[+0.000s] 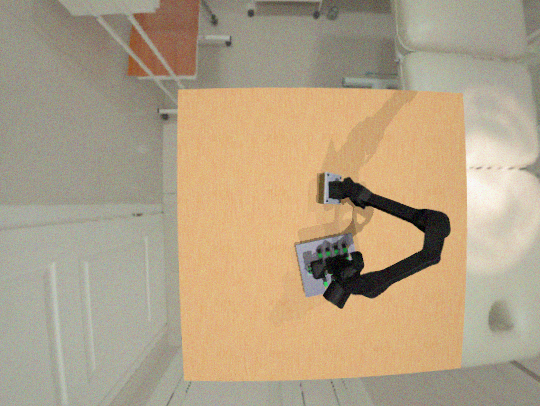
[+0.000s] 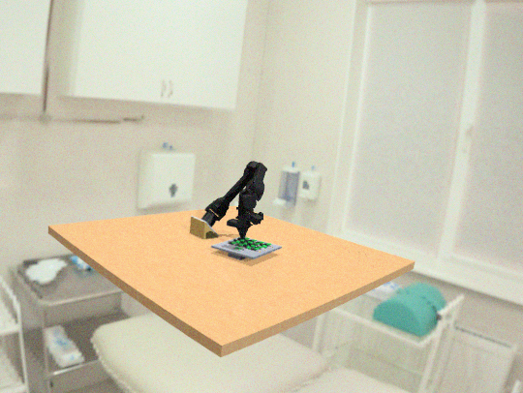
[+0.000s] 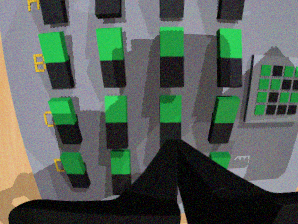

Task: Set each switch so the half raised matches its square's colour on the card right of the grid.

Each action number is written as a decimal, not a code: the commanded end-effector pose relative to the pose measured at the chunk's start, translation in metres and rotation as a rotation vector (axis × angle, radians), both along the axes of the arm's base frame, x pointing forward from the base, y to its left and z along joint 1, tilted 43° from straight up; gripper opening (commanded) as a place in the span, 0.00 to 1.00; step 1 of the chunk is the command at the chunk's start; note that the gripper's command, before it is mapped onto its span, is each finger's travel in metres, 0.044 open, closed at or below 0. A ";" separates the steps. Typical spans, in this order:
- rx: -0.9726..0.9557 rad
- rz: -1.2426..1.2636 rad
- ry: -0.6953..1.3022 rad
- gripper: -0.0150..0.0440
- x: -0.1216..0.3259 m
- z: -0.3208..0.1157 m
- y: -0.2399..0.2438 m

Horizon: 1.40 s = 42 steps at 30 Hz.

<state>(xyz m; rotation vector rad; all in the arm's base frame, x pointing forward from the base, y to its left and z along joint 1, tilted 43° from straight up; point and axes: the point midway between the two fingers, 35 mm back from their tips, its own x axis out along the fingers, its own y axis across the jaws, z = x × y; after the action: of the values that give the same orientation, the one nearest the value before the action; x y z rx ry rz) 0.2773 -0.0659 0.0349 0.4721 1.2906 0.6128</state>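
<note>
the black pincer [image 1: 336,266] [image 2: 243,236] [image 3: 173,145] is pinched narrow, holding nothing, over the pale grey switch panel [image 1: 311,288] [image 2: 232,251] [image 3: 20,90]; in the wrist view, the small green-and-dark card [image 3: 255,75] sits at two o'clock from its tips. centre on one raised end, press straight down, then rise before sliding sideways.

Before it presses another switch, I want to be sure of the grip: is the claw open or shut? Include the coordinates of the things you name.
Shut: in the wrist view, the claw's [image 1: 320,269] [image 2: 243,237] [image 3: 176,142] two dark fingers meet at their tips, with nothing between them.
</note>
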 end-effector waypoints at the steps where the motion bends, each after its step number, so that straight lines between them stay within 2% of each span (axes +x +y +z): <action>1: 0.006 -0.005 0.000 0.25 0.001 -0.004 0.004; 42: 0.007 -0.005 0.000 0.25 0.001 -0.008 0.008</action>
<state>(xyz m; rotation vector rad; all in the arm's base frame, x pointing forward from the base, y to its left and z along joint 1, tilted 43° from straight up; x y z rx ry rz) 0.2779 -0.0588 0.0271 0.4749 1.2923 0.6130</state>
